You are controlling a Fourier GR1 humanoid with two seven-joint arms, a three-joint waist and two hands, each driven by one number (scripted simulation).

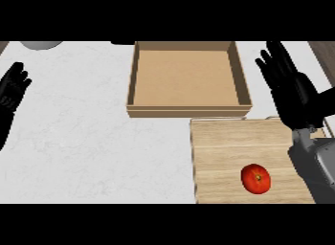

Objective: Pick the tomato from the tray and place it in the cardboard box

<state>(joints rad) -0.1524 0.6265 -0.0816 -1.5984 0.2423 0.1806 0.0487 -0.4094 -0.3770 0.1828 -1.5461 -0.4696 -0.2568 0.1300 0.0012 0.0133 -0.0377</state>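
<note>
A red tomato [256, 179] lies on the light wooden tray [227, 143], near the tray's front. Just behind the tray stands the cardboard box [185, 110], open at the top with nothing showing inside. My right hand [292, 91] hovers with straight fingers over the tray's far right corner, beside the box's right wall and well behind the tomato. Its grey forearm covers the tray's right edge. My left hand [5, 98] rests open at the left edge, fingers pointing up, far from the tray and the box.
The white marbled counter [85, 143] stretches left of the tray and box. A grey rounded object [41, 45] pokes in at the top left. Dark wood shows at the top corners beyond the counter's edges.
</note>
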